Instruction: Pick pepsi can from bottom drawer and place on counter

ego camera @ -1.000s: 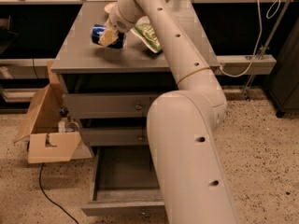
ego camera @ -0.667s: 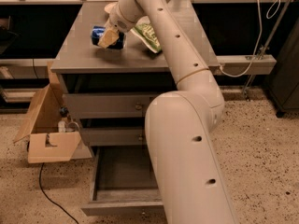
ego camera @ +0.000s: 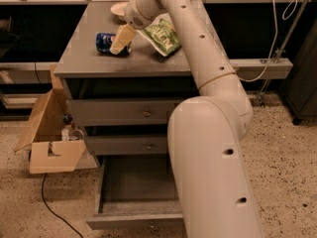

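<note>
The pepsi can [ego camera: 104, 42], dark blue, lies on its side on the grey counter [ego camera: 84, 66], towards its left. My gripper [ego camera: 118, 46] reaches down from the cream arm and sits right at the can's right end, covering part of it. The bottom drawer [ego camera: 136, 221] is pulled out below, and its flat grey floor is bare. My arm's large lower link stands in front of the cabinet's right side and hides part of the drawers.
A green crisp bag [ego camera: 163, 36] lies on the counter just right of the gripper. A pale dish [ego camera: 119, 8] sits at the back. An open cardboard box [ego camera: 49, 148] and a black cable [ego camera: 49, 209] are on the floor to the left.
The can has come down slightly and now rests on the counter. The gripper has opened and moved up slightly.
</note>
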Available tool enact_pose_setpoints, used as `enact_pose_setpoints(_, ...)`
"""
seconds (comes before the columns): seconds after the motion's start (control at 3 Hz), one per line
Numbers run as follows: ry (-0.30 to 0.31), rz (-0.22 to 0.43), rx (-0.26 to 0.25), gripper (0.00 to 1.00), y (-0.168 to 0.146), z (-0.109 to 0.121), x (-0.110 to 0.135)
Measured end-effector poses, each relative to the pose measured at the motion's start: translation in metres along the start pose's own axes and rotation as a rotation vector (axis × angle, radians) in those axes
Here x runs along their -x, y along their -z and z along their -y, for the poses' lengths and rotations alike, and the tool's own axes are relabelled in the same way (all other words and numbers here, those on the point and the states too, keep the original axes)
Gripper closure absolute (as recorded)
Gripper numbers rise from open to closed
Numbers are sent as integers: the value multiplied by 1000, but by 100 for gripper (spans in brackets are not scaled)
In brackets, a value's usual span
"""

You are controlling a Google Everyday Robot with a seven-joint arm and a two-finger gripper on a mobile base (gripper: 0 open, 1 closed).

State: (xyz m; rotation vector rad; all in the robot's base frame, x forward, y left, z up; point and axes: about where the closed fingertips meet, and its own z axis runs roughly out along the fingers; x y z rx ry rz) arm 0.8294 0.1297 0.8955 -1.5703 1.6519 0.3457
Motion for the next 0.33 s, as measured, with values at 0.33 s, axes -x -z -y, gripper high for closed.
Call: enact_pose_setpoints(0.33, -27, 37, -75, 0, 40, 9, -4)
